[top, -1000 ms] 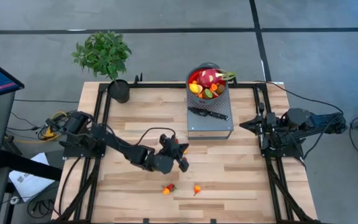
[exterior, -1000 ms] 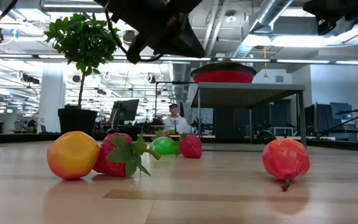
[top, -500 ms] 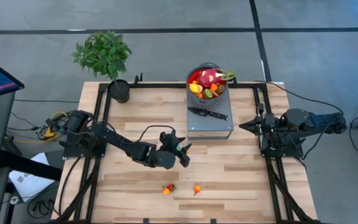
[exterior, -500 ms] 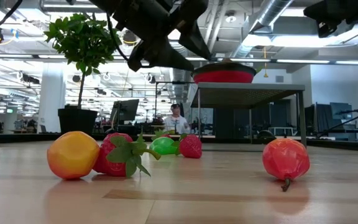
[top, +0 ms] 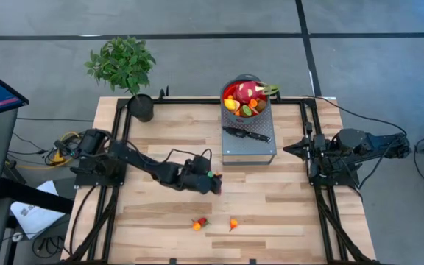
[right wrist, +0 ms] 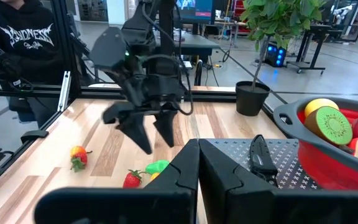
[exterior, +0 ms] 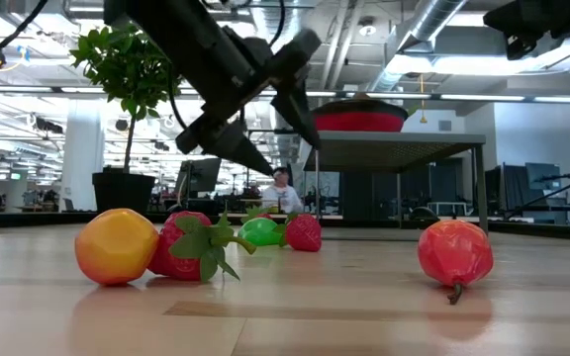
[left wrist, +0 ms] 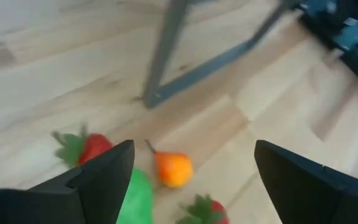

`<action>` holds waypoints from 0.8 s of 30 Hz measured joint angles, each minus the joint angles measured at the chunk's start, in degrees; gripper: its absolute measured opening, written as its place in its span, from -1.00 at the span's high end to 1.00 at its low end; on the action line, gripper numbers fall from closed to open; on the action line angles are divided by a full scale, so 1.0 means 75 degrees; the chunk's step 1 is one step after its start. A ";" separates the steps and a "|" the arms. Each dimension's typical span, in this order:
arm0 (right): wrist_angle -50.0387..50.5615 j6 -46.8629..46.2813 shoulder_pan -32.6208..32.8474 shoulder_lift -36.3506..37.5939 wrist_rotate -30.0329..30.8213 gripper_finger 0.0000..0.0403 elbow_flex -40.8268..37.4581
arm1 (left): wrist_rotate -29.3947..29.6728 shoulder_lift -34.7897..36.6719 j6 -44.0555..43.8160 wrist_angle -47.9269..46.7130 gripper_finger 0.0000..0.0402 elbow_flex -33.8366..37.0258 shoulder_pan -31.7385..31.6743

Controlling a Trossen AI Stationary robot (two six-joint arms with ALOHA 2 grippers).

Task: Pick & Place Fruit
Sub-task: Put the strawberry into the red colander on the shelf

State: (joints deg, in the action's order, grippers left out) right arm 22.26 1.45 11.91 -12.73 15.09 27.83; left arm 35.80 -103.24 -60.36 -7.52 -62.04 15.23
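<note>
My left gripper (exterior: pixel 270 133) hangs open above a small cluster of toy fruit at mid-table, touching none of it. In the left wrist view an orange fruit (left wrist: pixel 173 169), a green one (left wrist: pixel 138 198) and two strawberries (left wrist: pixel 91 147) lie on the wood between its fingers. The low view shows the green fruit (exterior: pixel 260 231) and a strawberry (exterior: pixel 304 232) resting on the table. Nearer the front edge lie an orange fruit (exterior: pixel 117 245), a strawberry (exterior: pixel 188 245) and a red fruit (exterior: pixel 454 251). My right gripper (right wrist: pixel 197 168) waits shut at the table's right.
A red bowl (top: pixel 245 99) holding fruit stands on a grey raised platform (top: pixel 249 147) at the far middle, and a black-handled knife (top: pixel 247 134) lies beside it. A potted plant (top: pixel 127 73) is at the far left corner. A person sits beyond the table (right wrist: pixel 23 37).
My left gripper has opened from shut to wide. It has sunk toward the fruit cluster at mid-table, rolled about its own axis and tipped further down. The fruit on the table has not moved.
</note>
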 joint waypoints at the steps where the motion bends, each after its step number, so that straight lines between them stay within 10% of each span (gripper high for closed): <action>1: 0.0000 0.0000 -0.0001 0.0000 0.0000 1.00 0.0000 | 0.0008 0.0000 -0.0032 -0.0061 -0.62 0.0000 -0.0064; 24: -0.0001 0.0000 -0.0001 0.0000 0.0000 1.00 0.0000 | -0.0584 0.0003 -0.0856 -0.0110 -0.52 0.1314 -0.0627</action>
State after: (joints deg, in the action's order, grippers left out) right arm 22.25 1.45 11.90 -12.73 15.09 27.83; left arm 31.42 -103.22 -66.78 -8.34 -52.19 10.52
